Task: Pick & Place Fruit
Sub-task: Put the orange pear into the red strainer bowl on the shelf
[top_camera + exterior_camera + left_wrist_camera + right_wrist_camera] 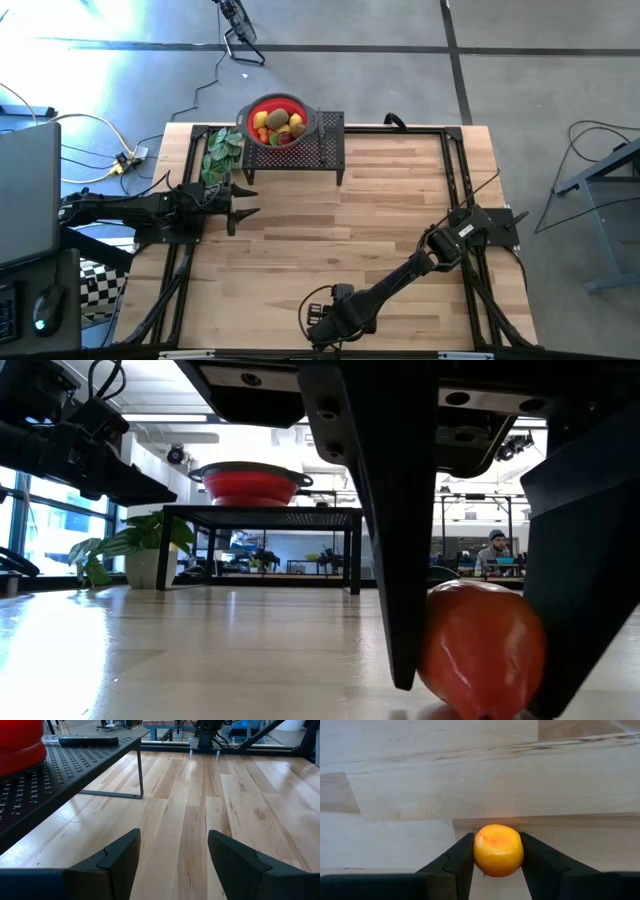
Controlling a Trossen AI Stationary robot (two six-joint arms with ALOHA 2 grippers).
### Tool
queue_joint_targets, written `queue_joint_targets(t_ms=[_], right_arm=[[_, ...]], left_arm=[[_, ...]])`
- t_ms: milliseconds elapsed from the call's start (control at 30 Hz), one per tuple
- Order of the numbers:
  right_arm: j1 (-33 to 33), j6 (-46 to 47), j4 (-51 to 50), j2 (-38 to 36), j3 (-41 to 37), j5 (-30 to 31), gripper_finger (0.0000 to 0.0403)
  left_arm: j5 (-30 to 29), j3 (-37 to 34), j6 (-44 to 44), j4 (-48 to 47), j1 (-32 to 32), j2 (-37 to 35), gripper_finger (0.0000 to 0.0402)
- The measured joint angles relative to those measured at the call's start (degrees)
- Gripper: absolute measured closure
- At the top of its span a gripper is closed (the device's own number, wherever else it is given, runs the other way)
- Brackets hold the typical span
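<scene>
Right gripper (497, 857) sits low at the near edge of the worktop (380, 220), its arm stretched in from the right side. Its fingers (455, 862) press against both flanks of one orange-red fruit (498, 850); wrist view shows both inner faces touching the fruit's skin, no gap. In the low view the same fruit (482, 648) rests on or just above the boards, framed by the two dark fingers close to the lens; cannot tell if it has lifted clear. Farther back, on the left side of the worktop, the left gripper (243, 203) hovers above the boards with its fingers spread apart and nothing between them; wrist view shows only bare wood through the gap. It points toward the centre of the worktop, just in front of the black perforated stand (325, 150). The stand occupies the far edge, on thin legs. On top of it stands a red bowl (263, 103) holding the rest of the fruit (278, 125): yellow, orange, red and brownish pieces piled together. A green leafy bunch (222, 152) lies just beside the stand on its left, near the left gripper. Beyond the worktop, low view shows a room with a seated person (493, 550) far off.
</scene>
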Motion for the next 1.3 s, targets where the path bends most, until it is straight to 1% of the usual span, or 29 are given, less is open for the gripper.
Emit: queue_joint_targets(t_ms=[100,300,600,667,867,967,1300], right_arm=[[0.0,0.0,-0.3,0.0,0.0,0.6,0.0268],[0.0,-0.8,-0.4,0.0,0.0,4.7,0.0269],[-1.1,-6.7,-0.9,-0.2,0.0,4.9,0.0270],[-1.9,-9.3,-1.5,-0.4,0.0,5.3,0.0270],[-5.3,-19.5,-7.5,-2.8,0.0,6.1,0.0270],[-7.3,-24.9,-9.6,-4.5,0.0,8.9,0.0270],[-15.1,-43.6,-9.4,-11.2,0.0,20.9,0.0270]], left_arm=[[0.0,0.0,0.0,0.0,0.0,0.0,0.0174],[0.0,0.0,0.0,0.0,0.0,0.0,0.0174],[0.0,0.0,0.0,0.0,0.0,0.0,0.0174],[0.0,0.0,0.0,0.0,0.0,0.0,0.0174],[0.0,0.0,0.0,-0.1,0.0,0.0,0.0174],[0.1,0.0,0.0,-0.2,0.0,0.0,0.0174],[0.1,0.0,0.0,-0.3,0.0,0.0,0.0174]])
